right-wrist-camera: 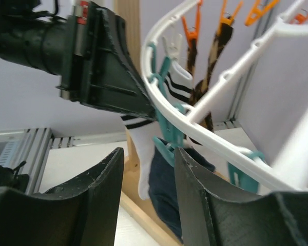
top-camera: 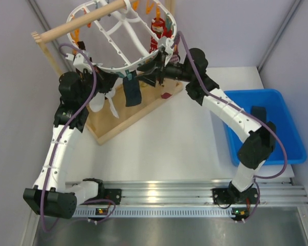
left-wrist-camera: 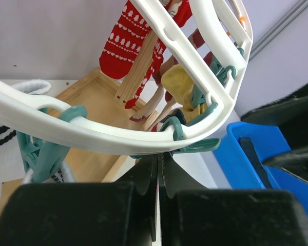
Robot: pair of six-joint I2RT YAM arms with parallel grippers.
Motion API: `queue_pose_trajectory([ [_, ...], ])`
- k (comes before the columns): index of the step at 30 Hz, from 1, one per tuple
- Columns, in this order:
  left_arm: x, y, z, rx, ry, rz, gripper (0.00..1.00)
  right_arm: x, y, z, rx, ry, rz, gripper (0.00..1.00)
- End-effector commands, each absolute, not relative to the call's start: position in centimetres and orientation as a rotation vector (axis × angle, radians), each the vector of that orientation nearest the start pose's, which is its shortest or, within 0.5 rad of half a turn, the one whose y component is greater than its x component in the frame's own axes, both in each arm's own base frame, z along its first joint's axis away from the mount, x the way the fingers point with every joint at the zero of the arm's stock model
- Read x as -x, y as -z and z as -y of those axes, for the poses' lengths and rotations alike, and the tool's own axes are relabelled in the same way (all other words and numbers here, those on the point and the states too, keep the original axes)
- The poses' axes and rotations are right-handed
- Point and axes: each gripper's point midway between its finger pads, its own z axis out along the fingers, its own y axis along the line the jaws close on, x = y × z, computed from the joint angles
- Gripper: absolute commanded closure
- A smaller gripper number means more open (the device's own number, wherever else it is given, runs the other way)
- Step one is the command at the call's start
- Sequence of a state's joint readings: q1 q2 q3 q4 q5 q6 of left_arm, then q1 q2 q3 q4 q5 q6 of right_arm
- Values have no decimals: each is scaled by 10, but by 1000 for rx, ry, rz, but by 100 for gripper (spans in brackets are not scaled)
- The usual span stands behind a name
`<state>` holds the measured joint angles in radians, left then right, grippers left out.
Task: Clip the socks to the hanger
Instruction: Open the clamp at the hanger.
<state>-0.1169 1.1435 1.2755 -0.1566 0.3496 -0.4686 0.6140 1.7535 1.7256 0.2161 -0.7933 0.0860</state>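
So the hanger (left-wrist-camera: 92, 134) sits at 12 o'clock of the surface (top-camera: 174, 143), tipped up on its wooden base (top-camera: 118, 125). There's already a fair bit on it: red socks (left-wrist-camera: 124, 43) on the far side, a white sock (top-camera: 99, 101) and a navy sock (top-camera: 132, 92) dangling from the near rim at about 6 o'clock.

The left hand (left-wrist-camera: 159, 159) comes in from 9 o'clock. Its fingers are pressed together right under the rim, just below a teal clip (left-wrist-camera: 173, 129), and I can't see anything between them. The right hand (right-wrist-camera: 149, 159) comes in from 3 o'clock with its fingers spread and nothing in the gap. The navy sock and the clips hang just past it.

My read is that the navy one is clipped but still being worked on. Over at 3 o'clock the blue bin (top-camera: 277, 118) has a dark sock (top-camera: 257, 110) in it, well apart from the hanger. The next move probably calls for the right hand to stay at the hanger and take hold at the top of the navy sock, while the left hand readies a free clip. Limp fabric, so pinch near the cuff.
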Motion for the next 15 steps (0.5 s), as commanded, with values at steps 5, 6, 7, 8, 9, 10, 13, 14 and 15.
queue_pose_trajectory([
  [5, -362, -433, 127, -43, 727, -1577, 100, -304, -458, -435, 1049, -1138, -1042, 62],
  [6, -363, -432, 129, -45, 732, -1580, 100, -303, -459, -439, 1046, -1142, -1038, 62],
  [7, -364, -434, 130, -47, 735, -1578, 100, -306, -457, -442, 1040, -1138, -1044, 64],
  [8, -364, -434, 131, -51, 737, -1576, 100, -313, -447, -447, 1033, -1137, -1069, 66],
  [9, -364, -435, 134, -58, 741, -1575, 100, -317, -444, -450, 1025, -1132, -1080, 67],
  [10, -364, -436, 135, -62, 743, -1575, 100, -322, -439, -451, 1017, -1121, -1098, 69],
  [13, -364, -437, 140, -83, 743, -1576, 100, -340, -426, -452, 998, -1049, -1127, 70],
  [14, -364, -437, 140, -84, 741, -1579, 100, -346, -422, -453, 982, -1022, -1140, 70],
  [15, -364, -437, 140, -85, 740, -1578, 100, -352, -418, -452, 986, -982, -1134, 70],
])
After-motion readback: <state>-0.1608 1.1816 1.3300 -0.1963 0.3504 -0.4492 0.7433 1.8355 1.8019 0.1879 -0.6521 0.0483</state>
